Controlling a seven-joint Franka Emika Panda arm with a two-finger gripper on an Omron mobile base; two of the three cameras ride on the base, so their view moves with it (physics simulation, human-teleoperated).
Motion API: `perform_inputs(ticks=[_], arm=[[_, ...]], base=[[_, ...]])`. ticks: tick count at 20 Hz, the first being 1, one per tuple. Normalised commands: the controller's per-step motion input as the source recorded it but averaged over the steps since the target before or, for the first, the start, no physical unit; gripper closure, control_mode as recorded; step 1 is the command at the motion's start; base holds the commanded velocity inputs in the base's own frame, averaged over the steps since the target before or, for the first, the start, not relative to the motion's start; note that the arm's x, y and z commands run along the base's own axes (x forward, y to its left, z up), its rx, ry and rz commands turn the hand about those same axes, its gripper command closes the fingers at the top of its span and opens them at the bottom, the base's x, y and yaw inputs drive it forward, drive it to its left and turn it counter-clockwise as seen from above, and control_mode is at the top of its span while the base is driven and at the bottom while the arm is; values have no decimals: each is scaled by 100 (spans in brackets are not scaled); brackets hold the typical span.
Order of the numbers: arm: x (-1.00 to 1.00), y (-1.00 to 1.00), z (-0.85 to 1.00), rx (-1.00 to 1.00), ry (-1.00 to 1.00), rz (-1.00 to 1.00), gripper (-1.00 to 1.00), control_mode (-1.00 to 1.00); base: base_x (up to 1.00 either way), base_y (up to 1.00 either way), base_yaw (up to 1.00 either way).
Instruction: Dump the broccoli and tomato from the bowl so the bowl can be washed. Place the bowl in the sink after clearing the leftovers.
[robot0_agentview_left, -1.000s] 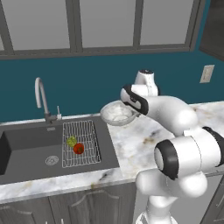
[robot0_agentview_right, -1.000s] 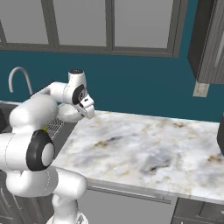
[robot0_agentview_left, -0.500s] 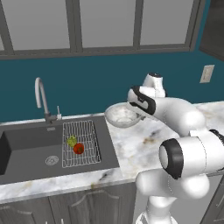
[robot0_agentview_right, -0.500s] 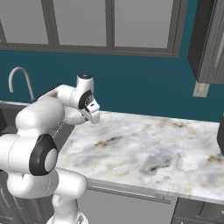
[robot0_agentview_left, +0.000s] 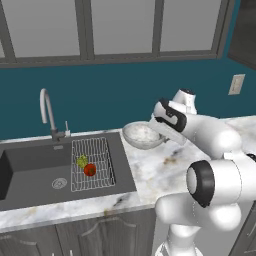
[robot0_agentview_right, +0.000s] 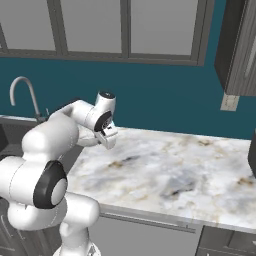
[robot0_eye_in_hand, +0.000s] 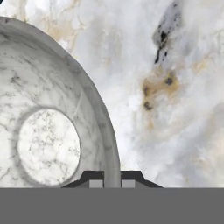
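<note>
A white robot arm reaches over a marble counter (robot0_agentview_left: 165, 170) in a kitchen with a teal back wall. Its gripper (robot0_eye_in_hand: 112, 178) has its jaws pinched on the rim of a shallow speckled white bowl (robot0_agentview_left: 143, 135), one dark tip inside the rim and one outside. The bowl is held above the counter, just beside the right edge of the sink (robot0_agentview_left: 30, 170), with its opening facing up and slightly tilted. Its inside looks bare in the hand view. The sink is a dark rectangular basin set into the counter's left end, with a curved silver faucet (robot0_agentview_left: 49, 113) at its back edge. A wire rack (robot0_agentview_left: 92, 162) lies in the right part of the basin. On the rack sit the yellow-green broccoli (robot0_agentview_left: 82, 161) and the red tomato (robot0_agentview_left: 90, 170), touching each other.
</note>
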Motion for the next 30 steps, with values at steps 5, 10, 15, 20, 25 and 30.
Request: perform_inputs(ticks=[5, 10, 15, 20, 25, 30], arm=[[-5, -6, -2, 17, 0, -4, 100, -100], [-25, 0, -10, 0, 1, 0, 100, -100], [0, 0, 0, 0, 0, 0, 100, 100], [0, 0, 0, 0, 0, 0, 100, 100], [0, 0, 0, 0, 0, 0, 100, 100], [0, 0, 0, 0, 0, 0, 100, 100]], base=[[0, 0, 0], [0, 0, 0], [-78, 32, 0], [-23, 92, 0], [8, 100, -1], [33, 100, -3]])
